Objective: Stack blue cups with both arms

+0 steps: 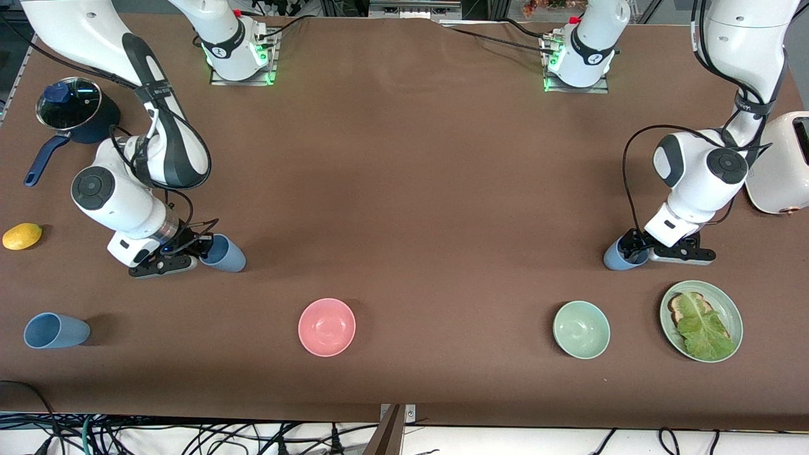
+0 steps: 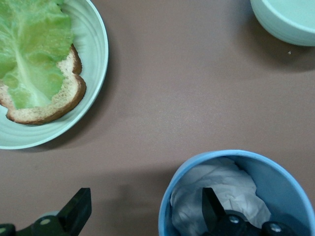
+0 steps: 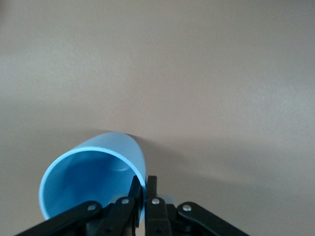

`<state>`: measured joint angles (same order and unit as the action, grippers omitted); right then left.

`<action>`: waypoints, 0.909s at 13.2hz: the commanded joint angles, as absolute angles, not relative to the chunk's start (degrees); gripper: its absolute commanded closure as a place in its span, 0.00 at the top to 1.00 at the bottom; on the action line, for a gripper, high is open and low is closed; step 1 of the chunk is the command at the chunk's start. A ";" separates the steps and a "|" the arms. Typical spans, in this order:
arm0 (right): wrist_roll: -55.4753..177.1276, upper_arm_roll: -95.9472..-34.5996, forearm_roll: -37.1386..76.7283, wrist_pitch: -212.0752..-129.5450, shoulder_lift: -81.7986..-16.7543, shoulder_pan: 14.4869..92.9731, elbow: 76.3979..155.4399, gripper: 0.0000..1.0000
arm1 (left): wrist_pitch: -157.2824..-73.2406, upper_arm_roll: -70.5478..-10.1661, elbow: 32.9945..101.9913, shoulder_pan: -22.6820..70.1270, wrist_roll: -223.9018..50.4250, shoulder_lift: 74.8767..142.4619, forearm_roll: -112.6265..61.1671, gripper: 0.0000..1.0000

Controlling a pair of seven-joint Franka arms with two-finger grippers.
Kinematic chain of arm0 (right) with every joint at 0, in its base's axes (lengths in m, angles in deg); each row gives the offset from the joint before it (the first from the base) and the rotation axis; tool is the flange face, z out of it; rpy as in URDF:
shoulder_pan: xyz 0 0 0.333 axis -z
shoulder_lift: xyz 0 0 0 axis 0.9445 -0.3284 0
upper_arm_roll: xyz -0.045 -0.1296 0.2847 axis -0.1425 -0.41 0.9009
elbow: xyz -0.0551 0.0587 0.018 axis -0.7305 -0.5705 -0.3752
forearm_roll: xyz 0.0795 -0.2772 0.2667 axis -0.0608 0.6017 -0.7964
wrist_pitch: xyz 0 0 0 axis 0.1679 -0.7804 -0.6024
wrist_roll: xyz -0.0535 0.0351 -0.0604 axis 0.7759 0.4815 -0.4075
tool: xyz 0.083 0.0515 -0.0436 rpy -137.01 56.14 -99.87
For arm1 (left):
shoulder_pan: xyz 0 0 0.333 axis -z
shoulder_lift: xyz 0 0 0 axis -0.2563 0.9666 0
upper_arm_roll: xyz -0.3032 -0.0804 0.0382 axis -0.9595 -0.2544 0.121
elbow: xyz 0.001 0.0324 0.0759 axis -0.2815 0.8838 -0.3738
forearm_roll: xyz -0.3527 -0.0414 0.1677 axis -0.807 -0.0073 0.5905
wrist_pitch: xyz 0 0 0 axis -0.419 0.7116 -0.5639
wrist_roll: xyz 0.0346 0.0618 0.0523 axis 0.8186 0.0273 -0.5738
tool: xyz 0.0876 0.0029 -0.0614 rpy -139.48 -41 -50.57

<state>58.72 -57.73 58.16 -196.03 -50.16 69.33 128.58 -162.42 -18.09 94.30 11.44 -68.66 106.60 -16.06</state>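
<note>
A blue cup [image 1: 224, 253] leans tilted at the right arm's end of the table. My right gripper [image 1: 201, 248] is shut on its rim; the right wrist view shows one finger inside the cup [image 3: 93, 182] and one outside, where the gripper [image 3: 144, 189] pinches the wall. A second blue cup [image 1: 622, 256] stands upright at the left arm's end with white crumpled paper inside it [image 2: 246, 196]. My left gripper [image 1: 633, 246] is open and straddles its wall [image 2: 145, 211], one finger in, one out. A third blue cup [image 1: 55, 330] stands upright nearer the front camera.
A pink bowl [image 1: 327, 327] and a pale green bowl [image 1: 581, 329] sit nearer the front camera. A green plate [image 1: 733, 309] with toast and lettuce lies close to the left gripper. A toaster [image 1: 784, 164], a lidded pot [image 1: 76, 110] and a lemon [image 1: 22, 236] stand at the table's ends.
</note>
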 commanded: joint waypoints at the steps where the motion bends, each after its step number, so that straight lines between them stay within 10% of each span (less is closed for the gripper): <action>1: 57.95 -57.54 57.96 -196.17 -49.81 69.77 128.52 0.00 | -158.87 -18.43 94.96 11.42 -67.46 103.18 -17.35 0.99; 12: 58.12 -57.36 58.05 -195.82 -49.11 69.77 128.43 0.00 | -147.00 -18.43 94.61 11.77 -67.19 101.60 -23.15 0.99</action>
